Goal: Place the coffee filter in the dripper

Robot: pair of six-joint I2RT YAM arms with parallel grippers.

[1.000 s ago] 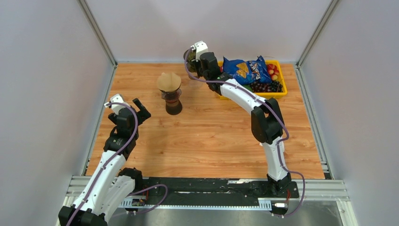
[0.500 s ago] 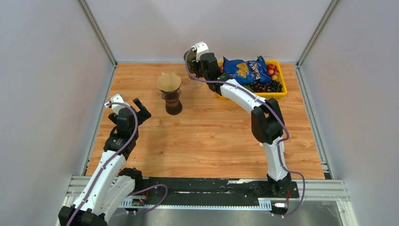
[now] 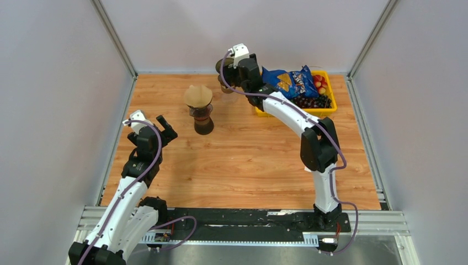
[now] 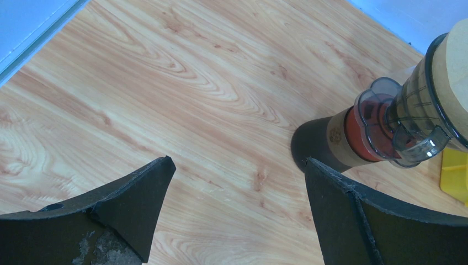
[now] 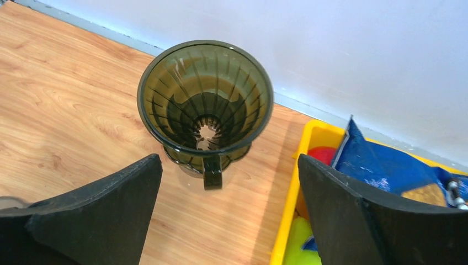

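Note:
The dripper (image 5: pixel 205 102), a dark ribbed glass cone with a small handle, stands upright and empty on the table by the back wall (image 3: pixel 221 70). My right gripper (image 5: pixel 229 160) is open just behind its handle and holds nothing. The coffee filter (image 3: pixel 198 96), a tan paper cone, sits in a clear holder on a red and brown stand (image 3: pixel 202 118) left of the dripper. In the left wrist view the filter (image 4: pixel 455 72) shows at the right edge. My left gripper (image 4: pixel 238 161) hangs open over bare wood, left of that stand (image 3: pixel 154 124).
A yellow basket (image 3: pixel 325 107) with a blue chip bag (image 3: pixel 287 81) and fruit stands right of the dripper; its rim (image 5: pixel 287 221) lies under my right finger. Grey walls close off the table at the back and both sides.
My right gripper has gone from nearly shut to open and drawn back a little to the right, leaving the dripper standing free. The left arm has not moved.

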